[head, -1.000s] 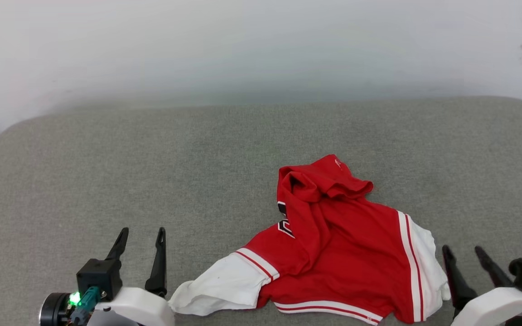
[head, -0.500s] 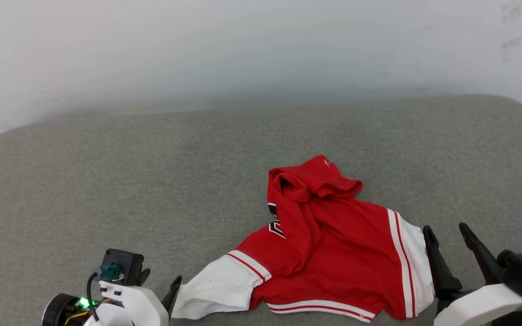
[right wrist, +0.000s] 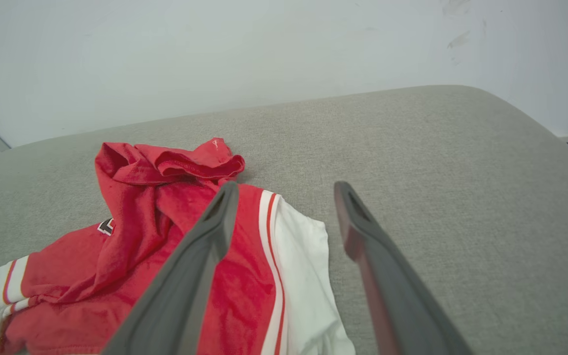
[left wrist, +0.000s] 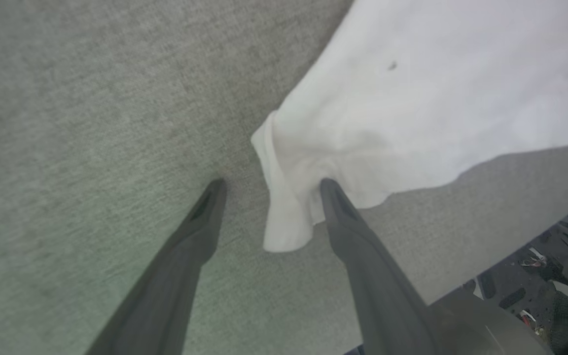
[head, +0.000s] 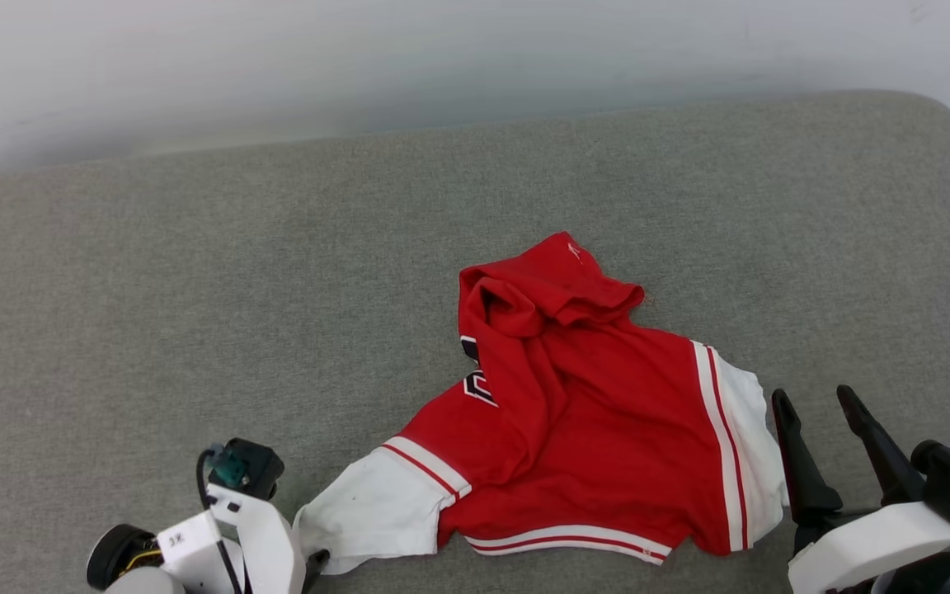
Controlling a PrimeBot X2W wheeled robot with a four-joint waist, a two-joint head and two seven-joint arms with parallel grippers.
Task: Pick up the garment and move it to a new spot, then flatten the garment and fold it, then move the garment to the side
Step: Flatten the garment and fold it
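left hand (left wrist: 271, 183) and right hand (head: 812, 394) flank one garment (head: 590, 412).

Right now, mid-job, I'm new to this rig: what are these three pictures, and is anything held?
It is a two-armed robot. The wide picture comes from its head, looking down on a grey cushioned surface with a crumpled red sports jersey. The other two come from wrist cameras looking along each gripper's dark fingers. The left gripper is open, a corner of the white sleeve end between its fingers. The right gripper is open at the jersey's other side. Nothing is held.
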